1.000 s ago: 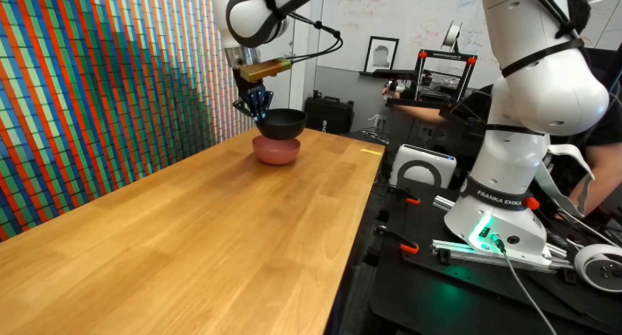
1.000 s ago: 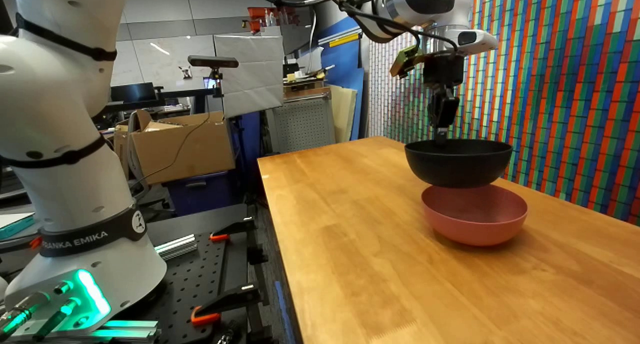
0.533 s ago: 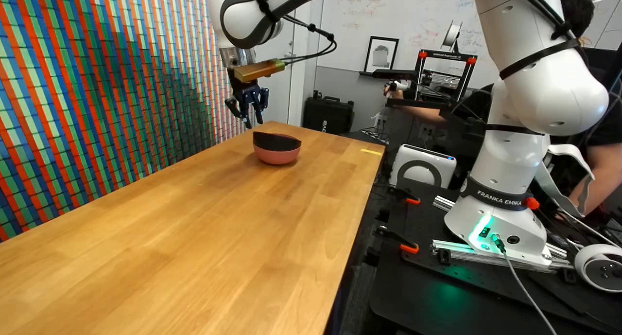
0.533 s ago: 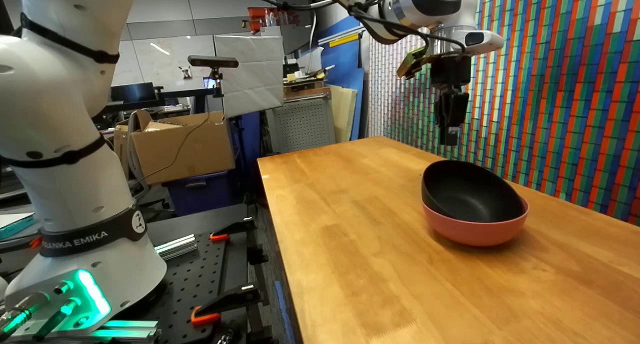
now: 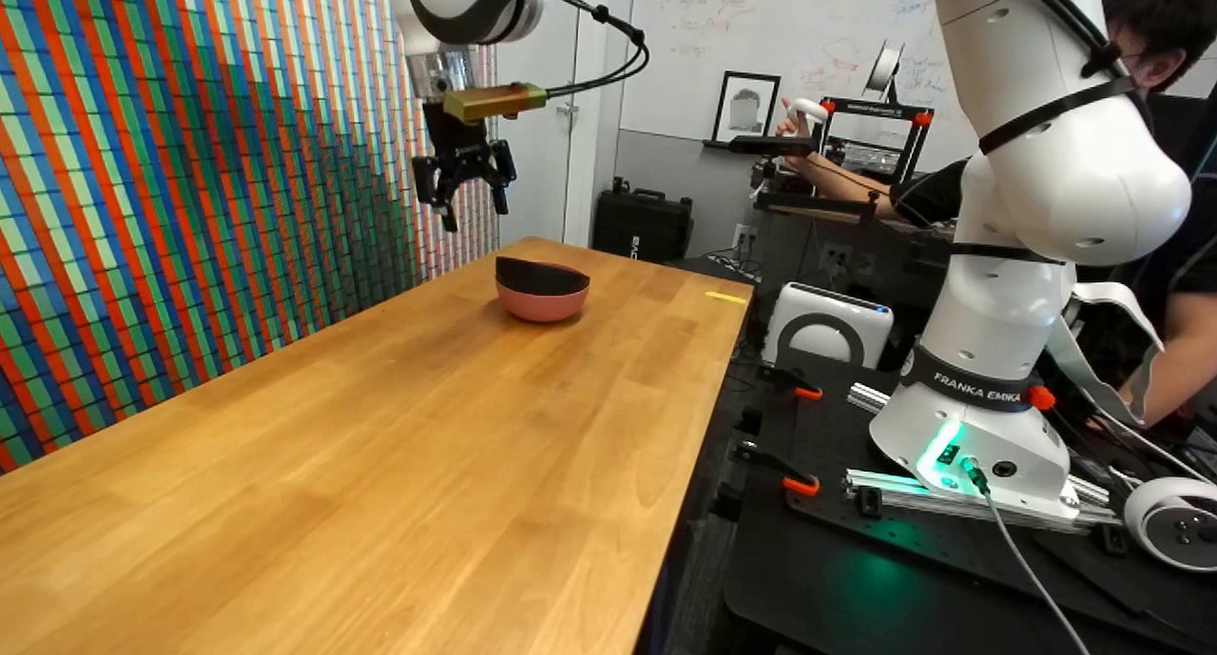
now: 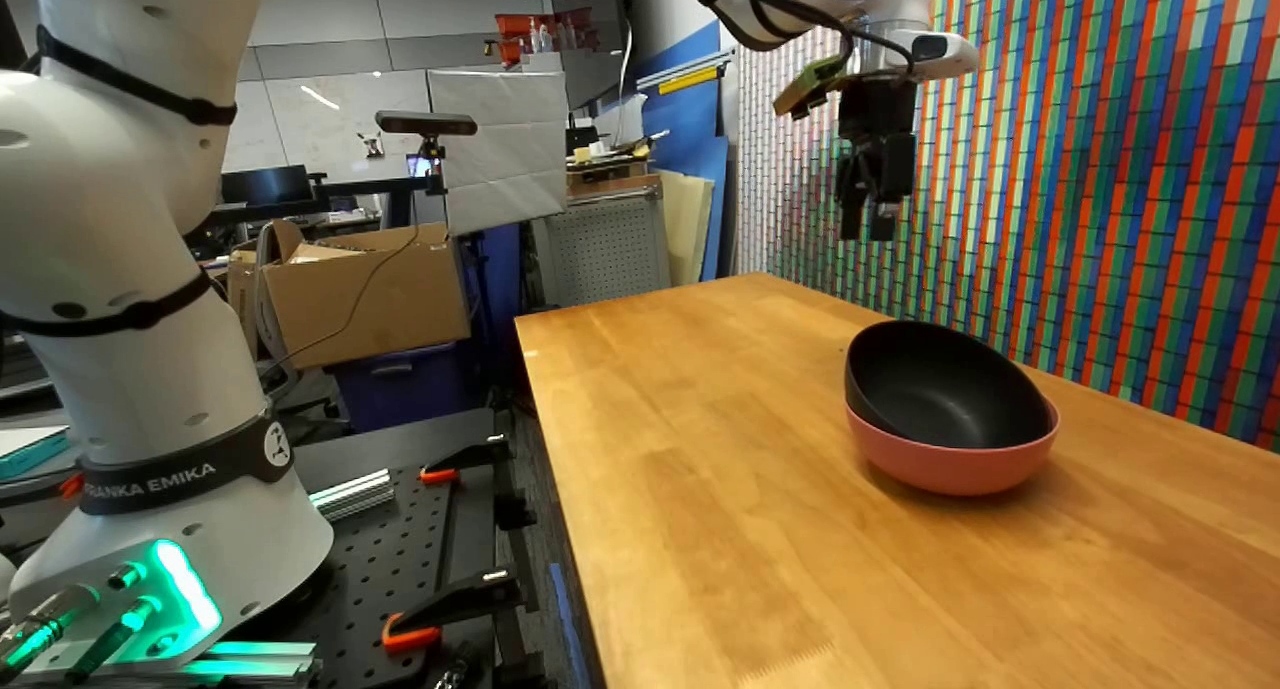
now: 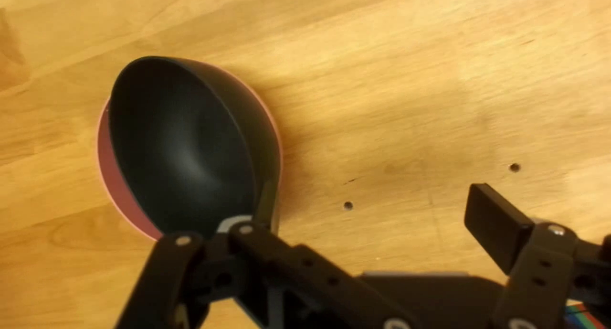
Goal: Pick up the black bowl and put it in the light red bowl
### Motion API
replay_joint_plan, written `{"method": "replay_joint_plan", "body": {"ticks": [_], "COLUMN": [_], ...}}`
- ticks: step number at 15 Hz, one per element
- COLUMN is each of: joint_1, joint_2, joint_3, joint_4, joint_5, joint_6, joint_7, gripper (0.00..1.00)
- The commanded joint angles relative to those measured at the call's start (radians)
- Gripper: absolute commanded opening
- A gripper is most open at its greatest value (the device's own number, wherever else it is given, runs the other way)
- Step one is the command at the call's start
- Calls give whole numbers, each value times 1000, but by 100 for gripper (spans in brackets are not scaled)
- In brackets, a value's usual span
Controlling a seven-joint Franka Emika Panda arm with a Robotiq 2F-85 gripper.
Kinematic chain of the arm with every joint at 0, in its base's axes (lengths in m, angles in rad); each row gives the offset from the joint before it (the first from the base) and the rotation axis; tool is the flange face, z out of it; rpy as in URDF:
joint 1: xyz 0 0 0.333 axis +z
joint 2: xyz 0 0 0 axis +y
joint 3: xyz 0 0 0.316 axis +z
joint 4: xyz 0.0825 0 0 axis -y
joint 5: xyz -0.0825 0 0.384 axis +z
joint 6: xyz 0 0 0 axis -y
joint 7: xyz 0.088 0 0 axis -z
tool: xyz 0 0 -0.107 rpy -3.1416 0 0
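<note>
black bowl [image 6: 950, 387] tilted inside the red bowl [image 6: 955, 467], broad counter [image 6: 700, 449] between them and the robot-side edge [image 6: 558, 469]; claw [image 5: 475, 214] hovers, fingers [image 7: 496, 221] spread wide, apart from both bowls.

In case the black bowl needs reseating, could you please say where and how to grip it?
I'd pinch the raised rim of the black bowl from above, the claw astride it: the bowl tilts inside the light red bowl, leaving that edge standing clear, the opposite one low.
</note>
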Motion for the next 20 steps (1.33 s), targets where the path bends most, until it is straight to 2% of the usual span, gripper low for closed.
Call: {"method": "replay_joint_plan", "body": {"ticks": [1,6,9,15,16,20], "joint_1": [-11,-20,-28,-29,-29,-30], "joint_2": [-46,-109,-152,-218,-185,-191], "joint_3": [51,72,64,41,51,48], "joint_4": [87,180,200,150,181,179], "joint_5": [77,101,78,19,32,26], "joint_6": [-162,-376,-439,-357,-392,-380], "joint_7": [-123,-263,-322,-300,-299,-299], "gripper": [100,100,100,100,100,100]}}
